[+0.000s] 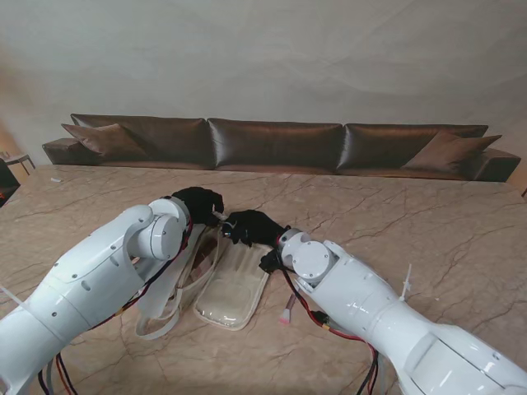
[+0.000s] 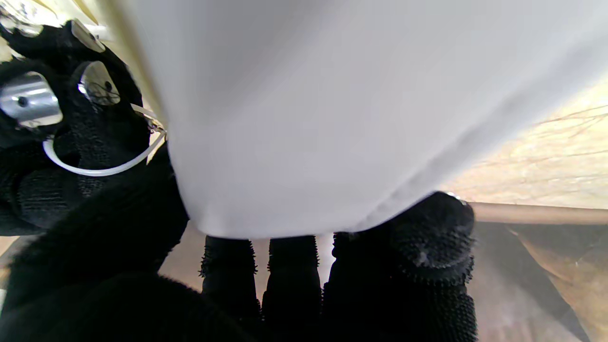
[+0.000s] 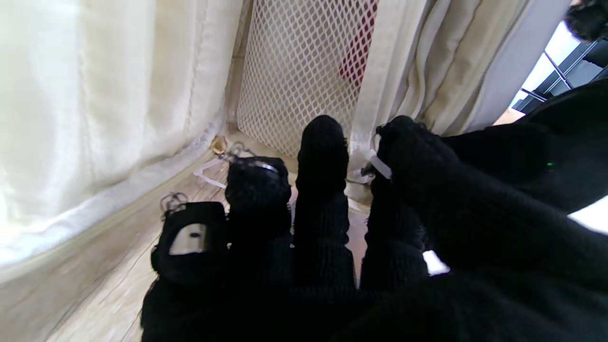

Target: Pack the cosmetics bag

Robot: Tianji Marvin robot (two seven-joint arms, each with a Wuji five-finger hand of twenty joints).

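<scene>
My left hand [image 1: 198, 203] has its black knit-gloved fingers [image 2: 289, 266] curled close under a sheet of the cream fabric cosmetics bag [image 1: 233, 284], thumb and fingers pinching its far rim. My right hand [image 1: 247, 226] sits at three o'clock of the left, almost touching it, its fingers [image 3: 320, 156] bunched narrow at the bag's mouth; a white plastic loop [image 3: 380, 166] lies against one fingertip, but I cannot tell whether I truly grip it. Inside the mouth hangs a white diamond mesh pocket [image 3: 299, 80] with something red behind it. The bag lies flat, its clear glossy panel toward six o'clock, pale straps [image 1: 169, 309] trailing at eight o'clock, a small pink-tipped thing [image 1: 288, 313] just beside it at four o'clock. The beige veined marble bench [image 1: 428, 222] lies bare from twelve round to three. Beyond stands a long brown leather sofa [image 1: 276, 144] with cushions against a pale wall.
</scene>
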